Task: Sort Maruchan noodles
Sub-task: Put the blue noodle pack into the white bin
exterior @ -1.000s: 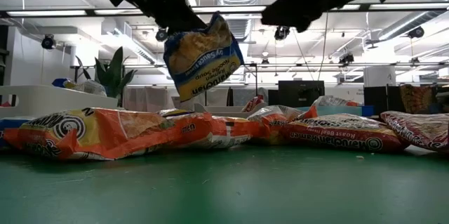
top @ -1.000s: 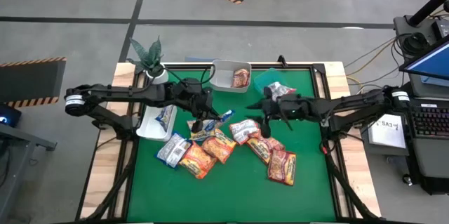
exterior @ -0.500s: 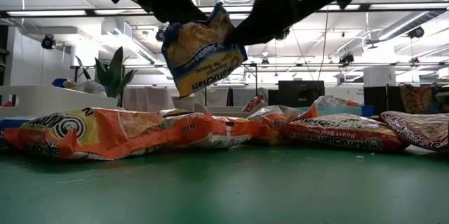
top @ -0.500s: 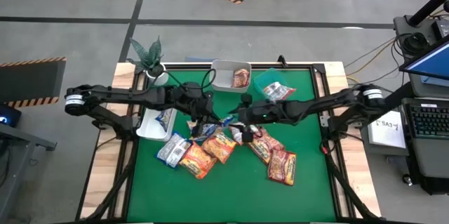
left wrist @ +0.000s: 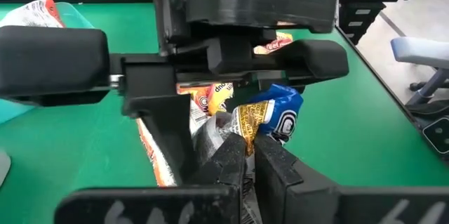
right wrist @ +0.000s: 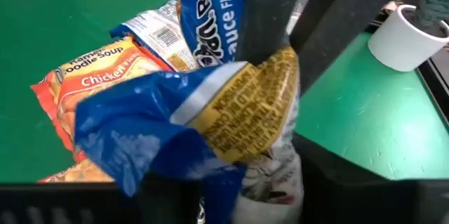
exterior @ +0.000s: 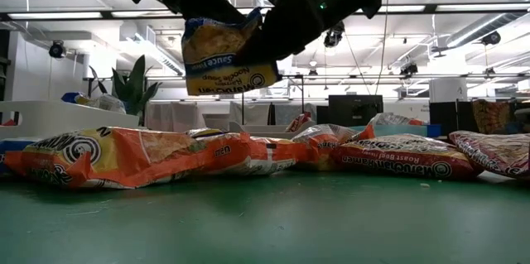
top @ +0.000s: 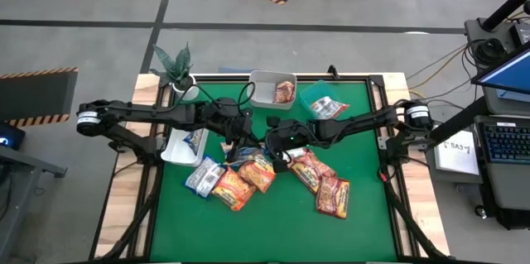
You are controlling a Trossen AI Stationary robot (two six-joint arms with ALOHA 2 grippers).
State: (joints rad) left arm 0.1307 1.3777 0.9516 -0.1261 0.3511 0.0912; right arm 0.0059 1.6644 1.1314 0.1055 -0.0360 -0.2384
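A potted plant [top: 175,67] stands at the green mat's [top: 273,223] corner; tubs line its edge.

Right arm swung toward frame centre in high view: right gripper [top: 277,136] went from right of centre, over pile, to just beside left gripper [top: 240,141]. In low view it came in from upper right and now sits against blue packet [exterior: 225,55] hanging from left gripper. Packet rotated: earlier tilted with lower corner pointing down, now bottom edge near level, slightly higher in frame.
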